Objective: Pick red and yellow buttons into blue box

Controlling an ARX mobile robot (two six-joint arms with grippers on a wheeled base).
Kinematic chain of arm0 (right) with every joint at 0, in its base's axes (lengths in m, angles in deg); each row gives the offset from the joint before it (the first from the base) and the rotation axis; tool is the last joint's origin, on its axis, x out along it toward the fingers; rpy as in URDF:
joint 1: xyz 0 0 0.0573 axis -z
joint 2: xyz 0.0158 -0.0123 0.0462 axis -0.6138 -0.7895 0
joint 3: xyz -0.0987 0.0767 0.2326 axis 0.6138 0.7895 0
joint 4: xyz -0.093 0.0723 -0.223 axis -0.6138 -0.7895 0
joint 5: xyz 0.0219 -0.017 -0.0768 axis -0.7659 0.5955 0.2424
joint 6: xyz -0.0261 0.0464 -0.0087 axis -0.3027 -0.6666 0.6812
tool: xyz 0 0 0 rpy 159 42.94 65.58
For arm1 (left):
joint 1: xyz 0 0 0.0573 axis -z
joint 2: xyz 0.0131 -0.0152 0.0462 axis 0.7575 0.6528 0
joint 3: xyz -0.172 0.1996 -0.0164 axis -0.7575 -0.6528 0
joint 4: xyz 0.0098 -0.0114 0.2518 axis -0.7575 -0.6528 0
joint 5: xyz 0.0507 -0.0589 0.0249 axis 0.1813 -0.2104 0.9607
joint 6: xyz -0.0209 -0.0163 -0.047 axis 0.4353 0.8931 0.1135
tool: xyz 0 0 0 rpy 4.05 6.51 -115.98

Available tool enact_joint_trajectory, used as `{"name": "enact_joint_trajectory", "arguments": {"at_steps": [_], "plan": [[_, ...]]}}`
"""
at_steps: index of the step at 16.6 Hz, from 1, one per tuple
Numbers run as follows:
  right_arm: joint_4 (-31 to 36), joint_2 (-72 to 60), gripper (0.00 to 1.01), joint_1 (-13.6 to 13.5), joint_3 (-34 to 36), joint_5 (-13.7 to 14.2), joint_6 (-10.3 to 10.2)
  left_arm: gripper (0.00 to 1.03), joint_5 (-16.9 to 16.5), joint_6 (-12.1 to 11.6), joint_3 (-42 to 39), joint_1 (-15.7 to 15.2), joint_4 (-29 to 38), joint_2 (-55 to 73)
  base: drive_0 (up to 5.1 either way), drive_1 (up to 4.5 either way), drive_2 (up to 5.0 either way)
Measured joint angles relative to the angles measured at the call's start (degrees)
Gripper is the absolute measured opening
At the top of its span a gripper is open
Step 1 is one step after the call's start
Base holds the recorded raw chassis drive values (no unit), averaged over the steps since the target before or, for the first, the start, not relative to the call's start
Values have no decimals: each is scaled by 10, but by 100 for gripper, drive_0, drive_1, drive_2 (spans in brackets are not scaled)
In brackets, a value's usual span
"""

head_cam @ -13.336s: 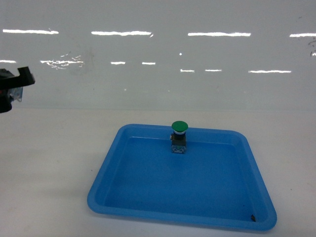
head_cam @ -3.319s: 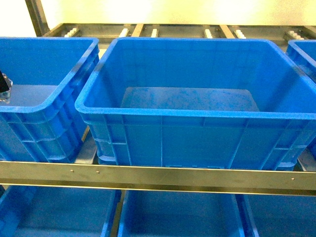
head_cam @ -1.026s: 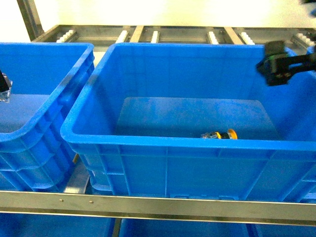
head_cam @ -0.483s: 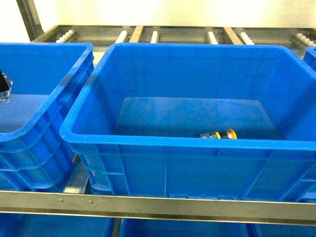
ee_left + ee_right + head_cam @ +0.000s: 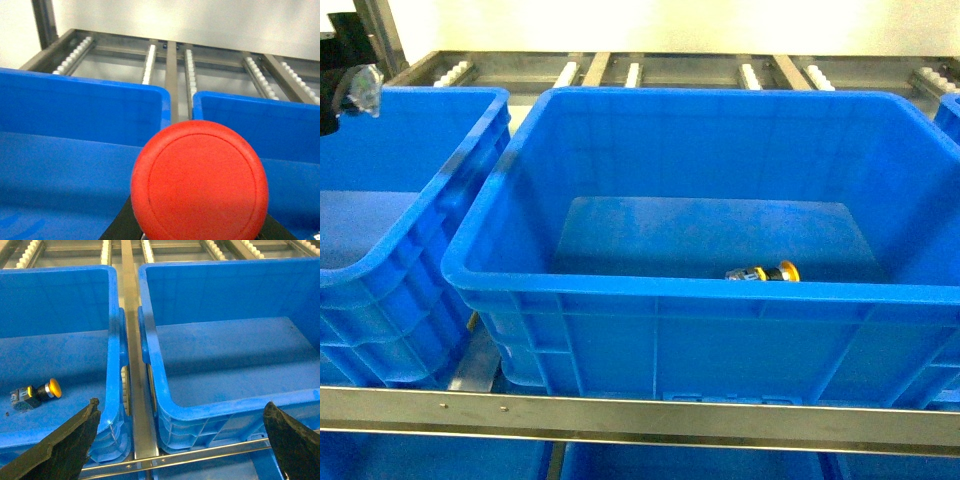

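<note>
Yellow button (image 5: 764, 272): lies on its side on the floor of the blue box (image 5: 650, 296), near the front wall; half the job looks done.
Red button (image 5: 199, 182): clamped in the left hand (image 5: 348, 88), up at the far left over the neighbouring box (image 5: 380, 240), not yet delivered.
Right hand (image 5: 180, 440): fingers spread wide, empty, over the gap to the right of the blue box.
</note>
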State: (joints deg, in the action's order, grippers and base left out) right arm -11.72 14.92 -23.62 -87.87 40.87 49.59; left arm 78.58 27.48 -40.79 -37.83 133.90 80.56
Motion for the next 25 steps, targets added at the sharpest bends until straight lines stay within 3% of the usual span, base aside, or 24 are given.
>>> {"name": "enact_joint_trajectory", "arguments": {"at_steps": [2, 3, 5, 7, 10, 12, 13, 16, 19, 21, 23, 25], "plan": [[0, 0, 98, 0, 0, 0, 0, 23, -66, -18, 65, 24, -38, 60, 0, 0, 0], [0, 0, 98, 0, 0, 0, 0, 23, -106, -33, 103, 45, -45, 97, 0, 0, 0], [0, 0, 98, 0, 0, 0, -1, 23, -179, -73, 195, 90, -127, 165, 0, 0, 0], [0, 0, 98, 0, 0, 0, -1, 23, -189, -105, 268, 125, -207, 228, 0, 0, 0], [0, 0, 98, 0, 0, 0, -1, 23, -196, -114, 356, 140, -315, 307, 0, 0, 0], [0, 0, 98, 0, 0, 0, -1, 23, -194, -99, 361, 141, -325, 326, 0, 0, 0], [0, 0, 98, 0, 0, 0, -2, 30, -191, -90, 362, 141, -332, 329, 0, 0, 0], [0, 0, 98, 0, 0, 0, -2, 63, -169, -71, 374, 141, -318, 329, 0, 0, 0], [0, 0, 98, 0, 0, 0, -1, 98, -150, -71, 370, 138, -289, 319, 0, 0, 0], [0, 0, 98, 0, 0, 0, -2, 98, -90, -59, 322, 118, -215, 257, 0, 0, 0], [0, 0, 98, 0, 0, 0, -2, 98, -35, -47, 244, 76, -144, 156, 0, 0, 0], [0, 0, 98, 0, 0, 0, -2, 98, 12, -14, 149, 30, -75, 60, 0, 0, 0]]}}
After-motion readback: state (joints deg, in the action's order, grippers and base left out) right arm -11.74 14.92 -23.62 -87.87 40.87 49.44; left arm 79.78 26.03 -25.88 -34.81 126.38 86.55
